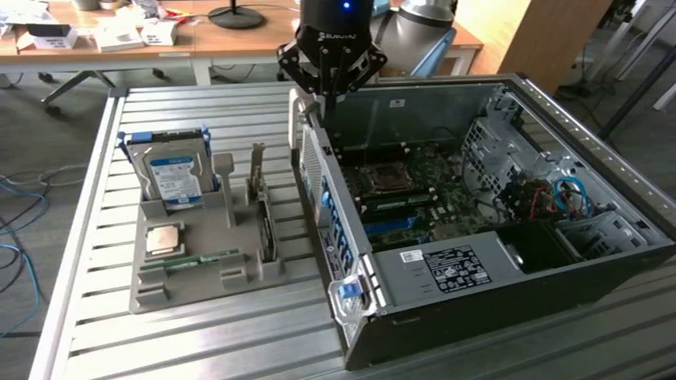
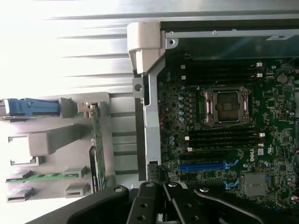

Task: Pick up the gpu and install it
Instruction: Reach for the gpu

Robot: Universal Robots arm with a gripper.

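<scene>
The gpu (image 1: 264,222) stands on edge in a slot of the grey holder (image 1: 227,277), its narrow metal bracket at the far end. In the wrist view the gpu (image 2: 97,149) is a thin green-edged strip. My gripper (image 1: 332,96) hangs above the back corner of the open computer case (image 1: 454,269), on the exterior view's right of the gpu and apart from it. Its fingers are shut with nothing between them. In the wrist view, the gripper (image 2: 163,193) hovers over the case wall beside the motherboard (image 2: 275,140).
The holder also carries a silver hard drive with a blue label (image 1: 174,174), a square chip (image 1: 164,237) and a green memory stick (image 1: 190,260). A blue slot (image 2: 205,165) lies on the motherboard. Desks with boxes (image 1: 116,36) stand behind the slatted metal table (image 1: 211,340).
</scene>
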